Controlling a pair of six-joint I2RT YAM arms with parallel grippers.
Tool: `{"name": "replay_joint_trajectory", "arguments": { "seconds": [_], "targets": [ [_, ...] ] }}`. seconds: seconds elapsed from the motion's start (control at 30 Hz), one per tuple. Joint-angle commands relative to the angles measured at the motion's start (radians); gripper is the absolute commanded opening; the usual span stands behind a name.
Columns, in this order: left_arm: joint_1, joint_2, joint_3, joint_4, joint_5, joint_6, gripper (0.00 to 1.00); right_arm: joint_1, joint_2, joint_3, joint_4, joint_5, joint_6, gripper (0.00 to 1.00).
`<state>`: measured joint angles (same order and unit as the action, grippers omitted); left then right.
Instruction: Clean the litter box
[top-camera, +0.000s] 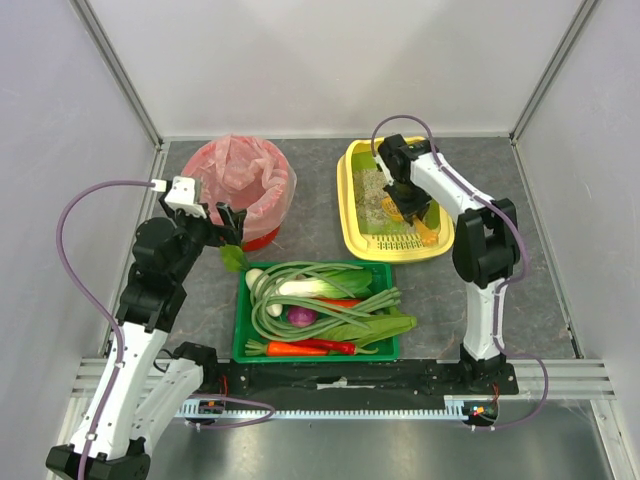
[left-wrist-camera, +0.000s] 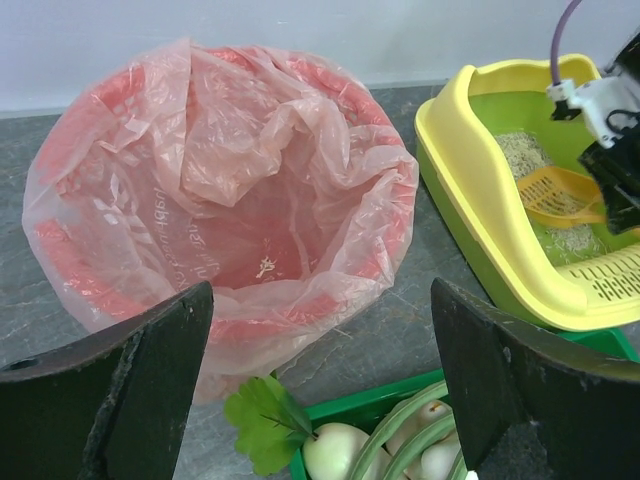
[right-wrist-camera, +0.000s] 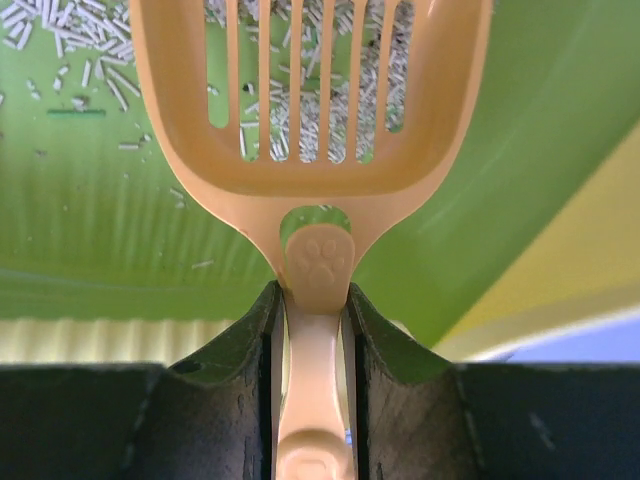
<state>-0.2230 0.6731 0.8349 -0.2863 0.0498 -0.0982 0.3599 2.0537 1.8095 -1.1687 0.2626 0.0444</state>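
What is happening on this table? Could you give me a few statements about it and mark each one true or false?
1. The right end effector is shut on the handle of the orange scoop. True.
2. The orange scoop is outside the litter box. False: it is inside the box, over the litter.
3. The left end effector is open and holds nothing. True.
4. The pink bag is full of litter. False: only a tiny scrap shows at its bottom.
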Motion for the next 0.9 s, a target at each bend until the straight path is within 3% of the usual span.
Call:
{"name": "replay_joint_trajectory", "arguments": {
  "seconds": [0.0,0.27,0.53,0.73,0.87],
  "targets": [
    [-0.003,-0.012,0.001,0.021,-0.025,0.028,0.96,-0.004,0.065,0.066,0.024,-0.026,0.011,0.0],
    [-0.003,-0.024,-0.005,0.019,-0.044,0.034,0.96,-0.004,0.111,0.114,0.079,-0.02,0.054,0.0],
    [-0.004,-0.036,-0.014,0.035,-0.022,0.043,0.96,-0.003,0.005,0.077,0.093,-0.003,0.077,0.0],
    [-0.004,-0.035,-0.028,0.082,0.096,0.049,0.96,0.002,-0.061,0.024,0.052,-0.057,0.081,0.0],
    [-0.01,0.014,-0.019,0.116,0.264,0.052,0.94,0.01,-0.101,-0.039,0.038,-0.051,0.08,0.0]
  ]
}}
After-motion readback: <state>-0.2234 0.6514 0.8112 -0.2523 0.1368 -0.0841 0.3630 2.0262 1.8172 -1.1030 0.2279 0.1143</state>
